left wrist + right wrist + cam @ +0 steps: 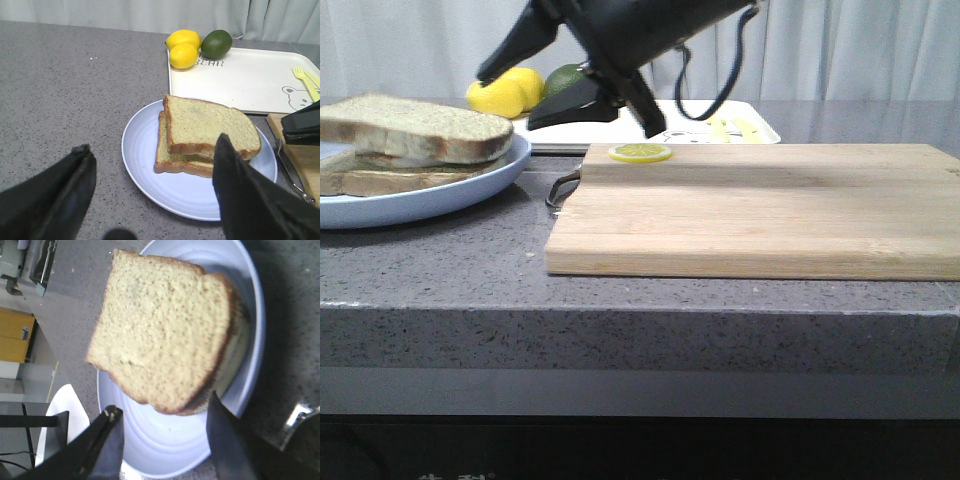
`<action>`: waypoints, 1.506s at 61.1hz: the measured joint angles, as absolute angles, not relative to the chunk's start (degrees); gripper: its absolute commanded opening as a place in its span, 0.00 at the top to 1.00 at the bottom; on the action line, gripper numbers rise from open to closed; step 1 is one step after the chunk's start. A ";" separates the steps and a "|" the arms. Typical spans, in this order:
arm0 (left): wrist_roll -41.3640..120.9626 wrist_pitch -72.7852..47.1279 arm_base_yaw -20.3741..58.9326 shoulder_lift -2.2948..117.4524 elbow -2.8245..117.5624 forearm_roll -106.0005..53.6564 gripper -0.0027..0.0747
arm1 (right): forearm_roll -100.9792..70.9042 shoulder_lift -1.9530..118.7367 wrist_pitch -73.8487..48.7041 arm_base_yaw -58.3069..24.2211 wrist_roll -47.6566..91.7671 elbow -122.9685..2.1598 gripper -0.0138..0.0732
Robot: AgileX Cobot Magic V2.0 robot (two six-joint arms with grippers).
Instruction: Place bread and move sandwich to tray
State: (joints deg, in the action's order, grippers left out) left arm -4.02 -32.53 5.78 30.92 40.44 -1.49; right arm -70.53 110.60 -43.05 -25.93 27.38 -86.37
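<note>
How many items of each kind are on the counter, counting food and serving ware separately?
Bread slices: 2
Yellow lemons: 2
Green avocado: 1
Lemon slice: 1
Blue plate: 1
White tray: 1
Wooden cutting board: 1
Total: 9

The front camera looks low and level across the speckled grey stone bench (440,270), while both wrist cameras look down closely on the round pale blue plate (150,165).

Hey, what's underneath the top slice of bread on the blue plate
Under the top bread slice lies a second slice, offset and resting on the blue plate. A pale filling between them shows at the edge.
</note>
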 measured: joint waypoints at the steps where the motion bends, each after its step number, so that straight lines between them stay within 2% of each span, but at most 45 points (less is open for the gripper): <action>1: -4.02 -32.53 5.78 30.92 40.44 -1.49 0.33 | -69.71 110.19 -43.39 -25.53 27.36 -86.37 0.38; 14: -4.02 -32.53 5.78 30.92 40.44 -1.38 0.33 | -56.82 100.75 -47.27 -22.74 26.11 -86.37 0.38; 28: -4.02 -32.53 5.78 30.92 40.44 -0.91 0.33 | -26.94 84.21 -53.82 -22.40 14.48 -86.37 0.38; 36: -4.02 -32.53 5.78 30.92 40.44 -0.94 0.33 | -17.77 76.09 -57.74 -22.27 10.31 -85.10 0.38; 50: -4.02 -32.53 5.78 30.92 40.44 -0.94 0.33 | -15.65 59.37 -57.61 -22.27 9.10 -73.38 0.38; 71: -4.02 -32.53 5.78 30.92 40.44 -0.94 0.33 | -15.98 38.25 -49.23 -22.27 8.92 -51.43 0.38; 82: -4.02 -32.91 5.78 30.92 40.44 0.00 0.33 | -15.98 32.15 -47.03 -22.27 8.92 -45.79 0.38; 92: -4.02 -35.98 5.78 31.01 40.74 2.72 0.33 | -16.12 31.37 -47.25 -22.27 8.92 -44.86 0.38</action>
State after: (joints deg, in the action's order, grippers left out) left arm -4.02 -35.98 5.78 31.01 40.74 2.72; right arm -16.12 31.37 -47.25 -22.27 8.92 -44.86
